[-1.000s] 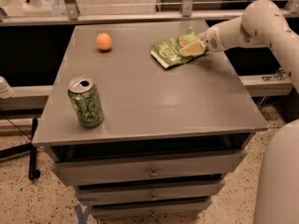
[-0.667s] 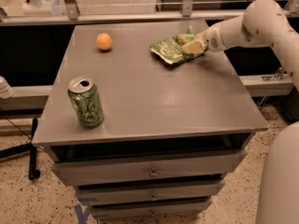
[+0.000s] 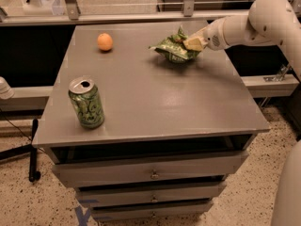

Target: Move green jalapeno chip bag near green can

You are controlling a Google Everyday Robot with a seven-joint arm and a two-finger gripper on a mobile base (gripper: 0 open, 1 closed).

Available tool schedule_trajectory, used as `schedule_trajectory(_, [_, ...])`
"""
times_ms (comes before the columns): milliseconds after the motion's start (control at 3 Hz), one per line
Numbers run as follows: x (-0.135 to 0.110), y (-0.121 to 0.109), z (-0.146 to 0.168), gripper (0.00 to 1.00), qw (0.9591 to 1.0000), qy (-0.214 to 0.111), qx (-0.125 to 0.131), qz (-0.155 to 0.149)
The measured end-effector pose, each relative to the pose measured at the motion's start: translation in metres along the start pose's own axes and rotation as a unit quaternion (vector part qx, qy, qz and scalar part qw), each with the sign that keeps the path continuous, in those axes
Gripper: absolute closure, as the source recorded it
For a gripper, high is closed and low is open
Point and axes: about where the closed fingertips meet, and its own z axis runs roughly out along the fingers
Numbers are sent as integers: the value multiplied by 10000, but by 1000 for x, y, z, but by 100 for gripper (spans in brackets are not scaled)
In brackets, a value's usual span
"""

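The green jalapeno chip bag (image 3: 172, 50) is at the back right of the grey table top (image 3: 155, 102), crumpled and raised a little off the surface with a shadow under it. My gripper (image 3: 193, 44) comes in from the right on a white arm and is shut on the bag's right edge. The green can (image 3: 87, 102), with a silver open top, stands upright near the table's front left corner, far from the bag.
An orange ball (image 3: 105, 42) lies at the back left of the table. Drawers (image 3: 153, 173) sit below the table top. A metal rail (image 3: 141, 17) runs behind the table. My white base (image 3: 287, 192) is at the lower right.
The bag lay flat on the table under the gripper; now it is pinched, crumpled and lifted slightly. The can and ball have not moved.
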Motion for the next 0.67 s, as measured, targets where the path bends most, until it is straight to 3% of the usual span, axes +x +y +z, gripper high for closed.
schedule_trajectory(333, [-14,23,-5,100,9994,-139,-306,-108])
schedule_trajectory(667, [-24,58,-5,100,9961,-240,-792,-304])
